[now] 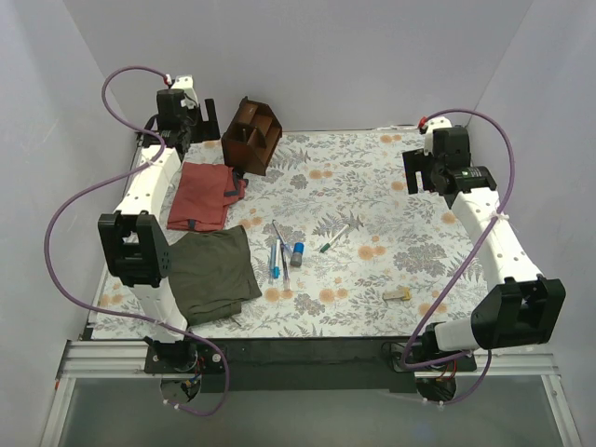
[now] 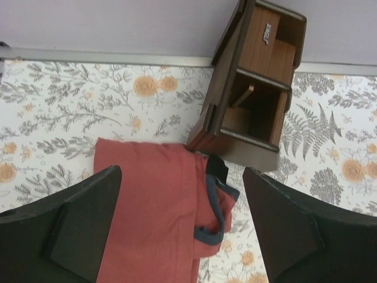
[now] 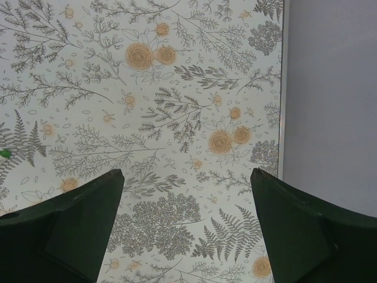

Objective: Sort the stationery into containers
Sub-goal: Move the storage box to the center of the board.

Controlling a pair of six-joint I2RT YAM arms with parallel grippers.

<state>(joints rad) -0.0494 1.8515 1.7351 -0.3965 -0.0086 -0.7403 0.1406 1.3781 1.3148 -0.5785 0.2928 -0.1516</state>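
Pens: blue pen (image 1: 274,262) and grey pen (image 1: 282,244) lie flat and close together mid-table, green-tipped pen (image 1: 335,238) just to their right; a pinch could likely catch two at once or slide off so thin a shaft
Cylinder: blue-capped cylinder (image 1: 297,253) beside the pens; a nudge from a finger may roll it
Eraser: eraser (image 1: 398,295) alone near the front right
Organiser: organiser (image 1: 253,137) at the back, left of centre, red cloth (image 1: 202,196) touching its foot, well apart from all the stationery; a long carry gives a pen time to slip
Left arm: reached to the back left, left gripper (image 2: 181,174) over the cloth before the organiser, fingers wide apart, holding nothing
Right arm: stretched far right, right gripper (image 3: 186,174) above the bare flowered mat (image 3: 177,88), fingers spread, nothing held
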